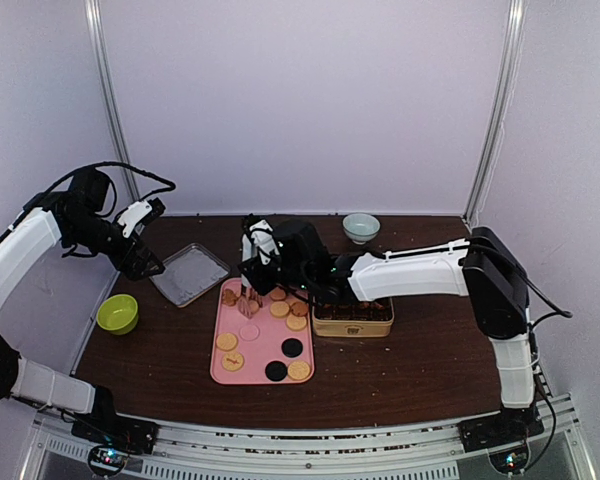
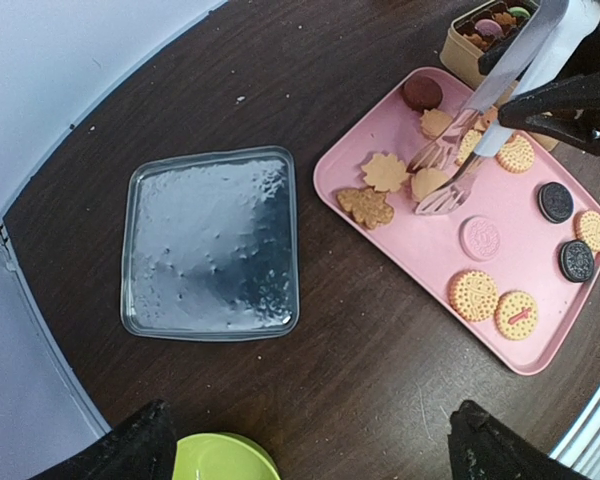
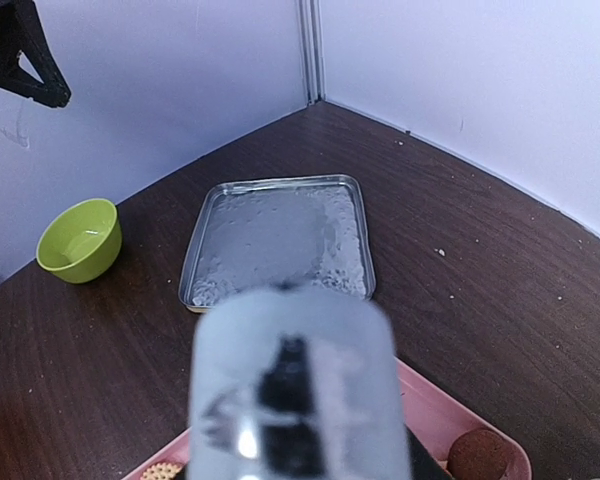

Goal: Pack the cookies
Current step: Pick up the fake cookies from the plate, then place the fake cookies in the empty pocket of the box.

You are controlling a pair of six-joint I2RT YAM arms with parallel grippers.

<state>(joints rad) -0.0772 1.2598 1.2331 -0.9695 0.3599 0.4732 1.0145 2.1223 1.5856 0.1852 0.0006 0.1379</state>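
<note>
Clearly, your right end effector (image 2: 528,80) was clamped on the tongs (image 2: 460,150) over the pink tray (image 2: 420,250) among cookies (image 2: 385,172); your left end effector (image 1: 145,258) hung spread apart, left of that tray.

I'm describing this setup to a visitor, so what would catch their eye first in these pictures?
The pink tray scattered with cookies at the table's centre, with the right gripper holding clear tongs down over them. Next, the gold tin just right of the tray and the lime green bowl at the left edge.
</note>
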